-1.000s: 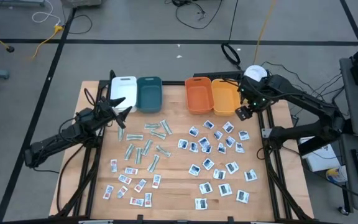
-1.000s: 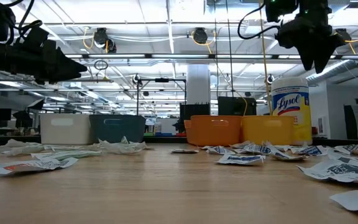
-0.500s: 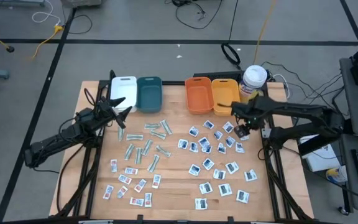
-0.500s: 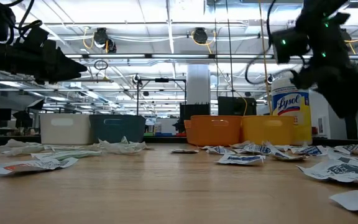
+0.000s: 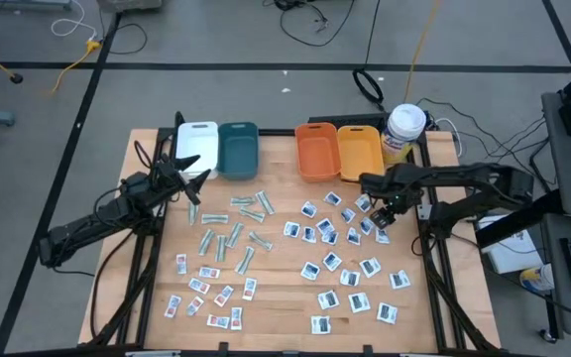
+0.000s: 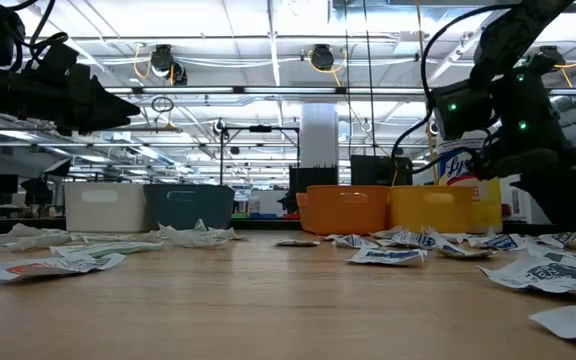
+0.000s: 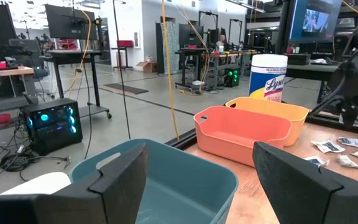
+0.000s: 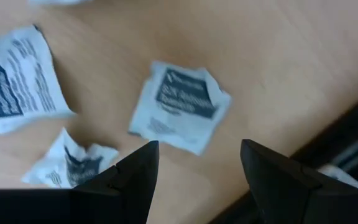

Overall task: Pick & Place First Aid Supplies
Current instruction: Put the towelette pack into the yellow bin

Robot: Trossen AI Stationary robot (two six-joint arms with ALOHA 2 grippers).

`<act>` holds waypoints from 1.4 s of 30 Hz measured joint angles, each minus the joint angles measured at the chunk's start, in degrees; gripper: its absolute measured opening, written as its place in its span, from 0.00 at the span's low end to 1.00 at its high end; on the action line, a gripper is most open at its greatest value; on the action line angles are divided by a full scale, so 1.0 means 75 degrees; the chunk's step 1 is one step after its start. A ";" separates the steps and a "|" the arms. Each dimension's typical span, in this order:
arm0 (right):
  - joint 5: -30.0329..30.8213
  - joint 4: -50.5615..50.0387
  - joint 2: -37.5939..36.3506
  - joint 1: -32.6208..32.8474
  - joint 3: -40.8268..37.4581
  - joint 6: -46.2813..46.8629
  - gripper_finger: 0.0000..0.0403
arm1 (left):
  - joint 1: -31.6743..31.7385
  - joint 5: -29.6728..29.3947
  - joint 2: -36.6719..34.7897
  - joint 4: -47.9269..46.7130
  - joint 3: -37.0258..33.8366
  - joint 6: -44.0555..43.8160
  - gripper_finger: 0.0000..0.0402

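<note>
4 bins (image 5: 278, 151) in a row along tabletop (image 5: 281, 297) back edge, canister (image 5: 404, 127) right of them, packets (image 5: 343, 248) scattered in front; right end effector (image 5: 385, 213) over right packets.

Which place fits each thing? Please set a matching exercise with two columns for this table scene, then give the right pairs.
Things:
1. white plastic bin
2. yellow plastic bin
3. white canister with yellow label
4. narrow pale-green strips

Places:
A. loose on the wood, below the teal bin
B. leftmost in the bin row
C. off the row's right end
D. beside the orange bin

Pairs: 1-B, 2-D, 3-C, 4-A
</note>
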 joint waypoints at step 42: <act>-0.0018 -0.0095 -0.0020 0.0000 0.0804 -0.0221 0.06 | 0.0002 0.0000 0.0000 -0.0001 -0.0001 0.0001 0.74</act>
